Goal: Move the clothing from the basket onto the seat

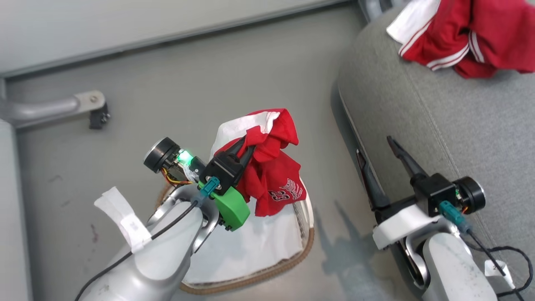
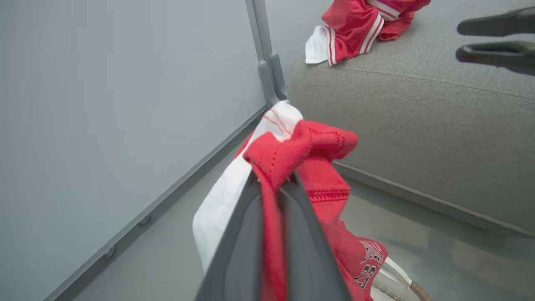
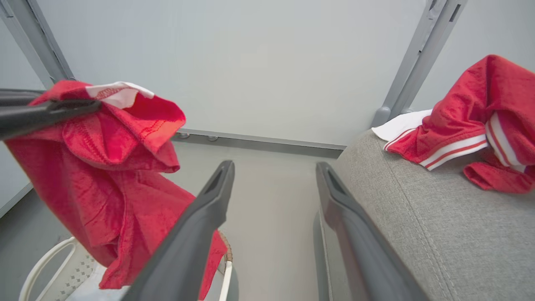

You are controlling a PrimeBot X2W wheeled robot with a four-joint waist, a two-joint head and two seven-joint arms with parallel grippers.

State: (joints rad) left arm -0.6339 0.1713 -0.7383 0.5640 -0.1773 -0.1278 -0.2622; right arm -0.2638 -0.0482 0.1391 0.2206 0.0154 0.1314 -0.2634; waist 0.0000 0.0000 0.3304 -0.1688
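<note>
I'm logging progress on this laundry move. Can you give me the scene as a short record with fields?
left gripper: shut on jersey, above basket
right gripper: open, empty, by seat edge
jersey: red, hanging from left gripper
striped garment: lying on seat
basket: on floor, white liner showing
left to do: jersey onto seat

From the head: looking down from high above the left gripper [image 1: 247, 144] and right gripper [image 1: 374, 145]. From the wrists: looking out along each gripper, close up. Shared by all three: red jersey [image 1: 276, 179], grey seat [image 1: 459, 125].
</note>
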